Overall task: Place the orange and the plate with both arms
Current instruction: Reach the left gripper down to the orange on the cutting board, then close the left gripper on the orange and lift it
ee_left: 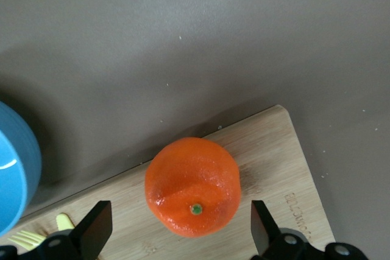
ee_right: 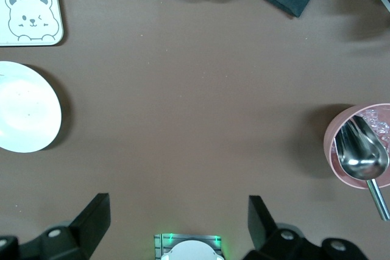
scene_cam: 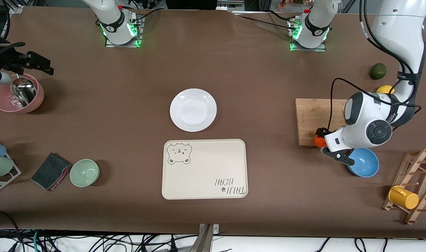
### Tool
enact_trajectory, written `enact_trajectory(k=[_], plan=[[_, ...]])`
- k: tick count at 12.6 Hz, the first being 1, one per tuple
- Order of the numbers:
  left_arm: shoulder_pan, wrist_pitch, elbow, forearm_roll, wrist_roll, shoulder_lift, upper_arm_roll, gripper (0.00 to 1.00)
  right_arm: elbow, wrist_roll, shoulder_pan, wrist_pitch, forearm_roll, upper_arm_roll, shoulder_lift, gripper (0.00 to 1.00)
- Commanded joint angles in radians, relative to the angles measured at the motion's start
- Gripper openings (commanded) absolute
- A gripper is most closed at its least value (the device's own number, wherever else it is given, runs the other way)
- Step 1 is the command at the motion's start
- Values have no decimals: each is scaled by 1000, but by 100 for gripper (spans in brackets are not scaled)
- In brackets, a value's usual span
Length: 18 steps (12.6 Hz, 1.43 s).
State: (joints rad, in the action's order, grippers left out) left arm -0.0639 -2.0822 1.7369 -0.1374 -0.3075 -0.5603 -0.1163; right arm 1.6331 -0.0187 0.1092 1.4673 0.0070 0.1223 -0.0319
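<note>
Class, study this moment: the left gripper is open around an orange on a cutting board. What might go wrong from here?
1. The orange is round and sits near the cutting board's corner; if the left gripper closes off-centre, it may roll off.
2. The blue bowl is right beside that gripper and could get bumped.
3. The plate lies flat, so the open right gripper, waiting high above the table, may struggle to grasp its rim.

The cream tray [scene_cam: 204, 169] is carrying the words "TAIJI BEAR" in grey capitals at one corner, showing upside down in the front view, with a small paw mark beside them and a bear's face printed at the diagonally opposed corner. The wooden cutting board [ee_left: 292, 168] is bearing a faint burned-in mark near its edge, which is staying unreadable.
</note>
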Motion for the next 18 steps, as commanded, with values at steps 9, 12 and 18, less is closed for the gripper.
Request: enact_trajectory(k=[9,12,18], plan=[[9,-42,15,-34,90,-70,-2,100,-19,-6,0,7,-5,-1,6,100],[10,-36,15,-34,90,-76,-3,58,-19,-6,-3,8,-4,4,6,100],[38,97,-11,-21,326,2,-116,15,-19,-6,-5,8,-5,4,6,100]])
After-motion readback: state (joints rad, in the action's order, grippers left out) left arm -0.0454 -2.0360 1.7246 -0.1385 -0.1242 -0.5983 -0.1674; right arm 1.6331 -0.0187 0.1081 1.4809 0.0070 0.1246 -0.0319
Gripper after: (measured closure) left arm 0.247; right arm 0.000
